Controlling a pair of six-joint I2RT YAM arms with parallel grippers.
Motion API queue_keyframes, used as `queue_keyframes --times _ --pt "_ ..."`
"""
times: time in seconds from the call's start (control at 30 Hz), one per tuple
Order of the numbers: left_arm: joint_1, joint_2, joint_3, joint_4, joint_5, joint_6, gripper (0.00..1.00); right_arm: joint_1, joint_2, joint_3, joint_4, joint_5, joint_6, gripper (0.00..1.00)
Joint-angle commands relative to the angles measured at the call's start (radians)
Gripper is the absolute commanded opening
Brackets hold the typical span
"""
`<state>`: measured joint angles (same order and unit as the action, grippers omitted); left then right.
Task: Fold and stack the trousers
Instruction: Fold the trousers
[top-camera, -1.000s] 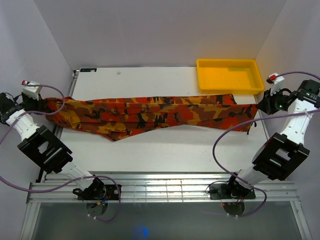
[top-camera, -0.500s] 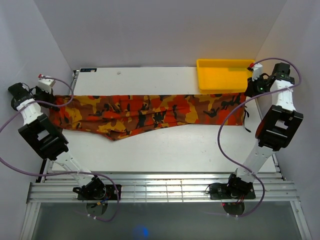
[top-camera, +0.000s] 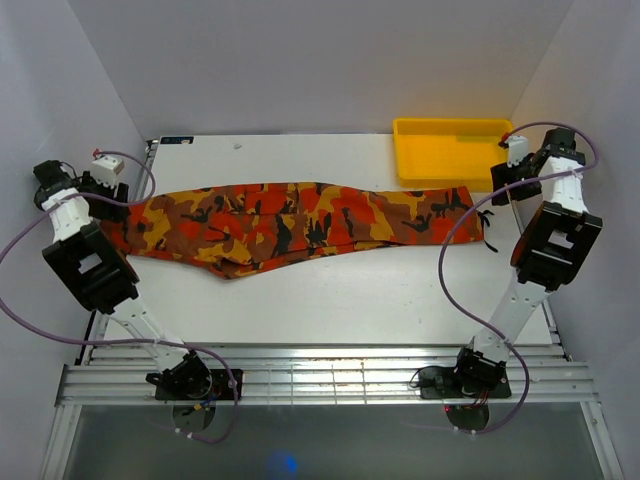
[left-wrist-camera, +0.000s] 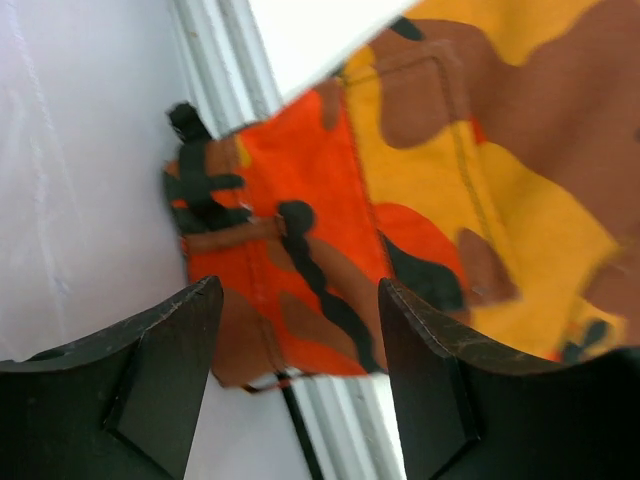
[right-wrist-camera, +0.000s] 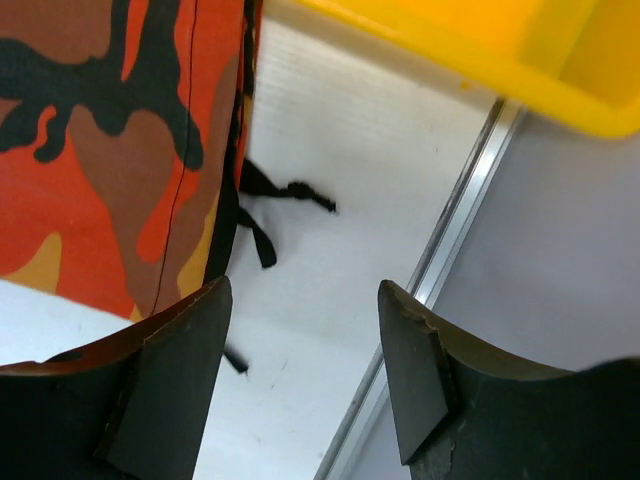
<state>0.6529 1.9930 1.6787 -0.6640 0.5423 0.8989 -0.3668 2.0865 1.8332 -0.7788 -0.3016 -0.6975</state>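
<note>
The trousers (top-camera: 300, 225) lie flat and stretched lengthwise across the middle of the white tabletop (top-camera: 300, 310), running from 9 o'clock to 3 o'clock, with their near edge dipping to a shallow point towards 7 o'clock. A yellow tray (top-camera: 399, 150) sits at the 1 o'clock corner of the tabletop, just beyond the right end of the trousers; whether cloth and tray touch cannot be told. The left hand (left-wrist-camera: 297, 290) hangs over the 9 o'clock end of the trousers with its two dark fingers (left-wrist-camera: 160, 380) spread apart and nothing clamped between them. Below it the orange and brown cloth drapes over the metal edge rail (left-wrist-camera: 215, 70) of the tabletop, and a black strap (left-wrist-camera: 200, 185) shows at the corner of the cloth. The right hand (right-wrist-camera: 305, 288) hangs over the 3 o'clock end, its fingers likewise spread and gripping nothing. From its wrist camera the edge of the trousers lies at 10 o'clock, a thin black cord (right-wrist-camera: 290, 190) trails from that edge onto the bare tabletop, and the tray fills the 1 o'clock corner. Both arms reach out to the far sides of the tabletop, well apart from each other.
</note>
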Motion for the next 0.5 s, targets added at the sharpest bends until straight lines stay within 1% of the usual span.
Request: queue_keyframes --times 0.0,0.07,0.13,0.23,0.3,0.33,0.47 --pt "0.004 -0.121 -0.031 -0.163 0.056 -0.029 0.75 -0.011 -0.054 -0.054 -0.102 -0.027 0.032 0.66" --pt "0.004 -0.134 -0.072 -0.198 0.061 -0.052 0.75 -0.011 -0.034 -0.057 -0.122 -0.048 0.067 0.66" --pt "-0.004 -0.117 -0.085 -0.241 0.059 -0.043 0.76 -0.009 0.015 -0.051 -0.135 -0.073 0.098 0.66" --pt "-0.009 -0.057 -0.093 -0.302 0.012 -0.052 0.76 -0.004 0.090 -0.014 -0.166 -0.103 0.139 0.66" --pt "-0.009 -0.027 -0.080 -0.348 -0.010 -0.058 0.76 0.000 0.124 -0.012 -0.175 -0.132 0.154 0.64" --pt "-0.009 -0.002 -0.079 -0.359 -0.018 -0.058 0.76 0.003 0.129 -0.024 -0.175 -0.140 0.158 0.63" --pt "-0.013 0.029 -0.080 -0.388 -0.030 -0.066 0.76 0.022 0.130 -0.083 -0.160 -0.160 0.162 0.50"
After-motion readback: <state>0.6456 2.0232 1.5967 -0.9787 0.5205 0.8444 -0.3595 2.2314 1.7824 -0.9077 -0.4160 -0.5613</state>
